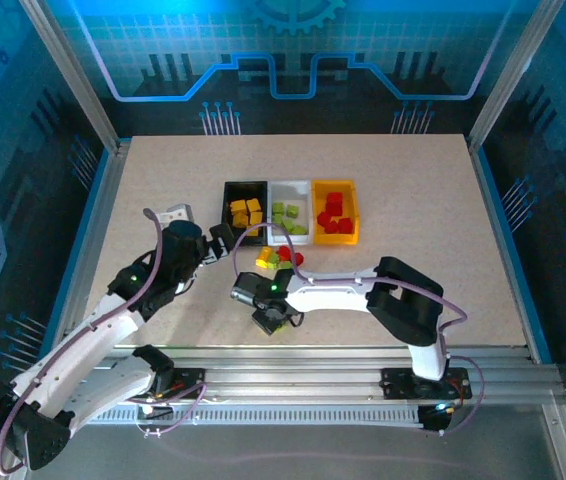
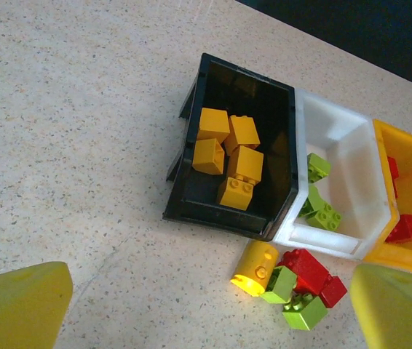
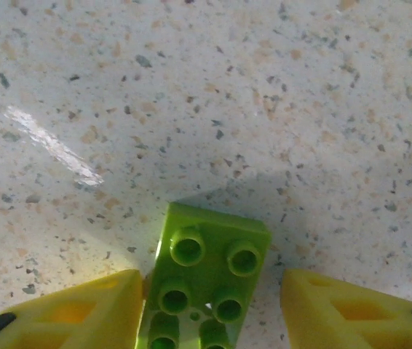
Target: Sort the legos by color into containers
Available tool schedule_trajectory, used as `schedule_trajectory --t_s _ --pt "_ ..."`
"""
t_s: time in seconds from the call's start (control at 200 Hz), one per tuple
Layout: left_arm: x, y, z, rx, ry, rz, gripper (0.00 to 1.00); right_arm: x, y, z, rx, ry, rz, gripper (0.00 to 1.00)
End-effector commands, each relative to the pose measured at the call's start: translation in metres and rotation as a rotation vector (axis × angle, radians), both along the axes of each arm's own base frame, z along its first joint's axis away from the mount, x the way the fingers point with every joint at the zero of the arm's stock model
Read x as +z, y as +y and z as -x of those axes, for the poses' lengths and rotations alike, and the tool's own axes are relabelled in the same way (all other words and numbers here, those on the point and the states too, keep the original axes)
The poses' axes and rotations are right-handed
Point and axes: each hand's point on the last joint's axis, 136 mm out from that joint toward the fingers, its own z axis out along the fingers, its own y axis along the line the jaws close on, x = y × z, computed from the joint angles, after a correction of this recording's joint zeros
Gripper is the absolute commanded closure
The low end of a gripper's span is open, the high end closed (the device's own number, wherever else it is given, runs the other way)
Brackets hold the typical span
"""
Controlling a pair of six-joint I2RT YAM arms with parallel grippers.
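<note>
A lime green lego [image 3: 206, 283] lies studs-up on the table between the yellow fingers of my right gripper [image 3: 210, 313]. The left finger touches it and a gap remains at the right finger [image 3: 351, 313]. That gripper [image 1: 272, 320] is low near the front edge. The black bin [image 1: 245, 185] holds yellow legos [image 2: 228, 153], the white bin [image 1: 290, 185] green ones and the yellow-orange bin [image 1: 334, 185] red ones. A loose pile [image 1: 278, 258] of red, green and yellow legos sits in front of the bins. My left gripper [image 2: 213, 313] hovers wide open over the table beside that pile.
In the left wrist view the pile shows a yellow round piece [image 2: 255, 267], red bricks [image 2: 304, 265] and green bricks [image 2: 304, 313], close to the black bin's wall [image 2: 213, 212] and the white bin's wall [image 2: 351, 167]. Metal rails edge the table [image 1: 163, 180].
</note>
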Motion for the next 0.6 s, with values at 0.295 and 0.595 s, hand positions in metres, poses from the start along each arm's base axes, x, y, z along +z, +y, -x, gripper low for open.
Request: schedule_trajectory --t_s 0.295,0.595 --pt "-0.007 0.003 -0.002 0.024 0.017 0.007 0.01 0.005 -0.040 -0.026 -0.119 -0.048 -0.002 0.71" --pt "-0.024 -0.004 -0.002 0.005 0.043 0.042 0.01 0.087 -0.068 -0.078 -0.247 -0.200 -0.197 0.72"
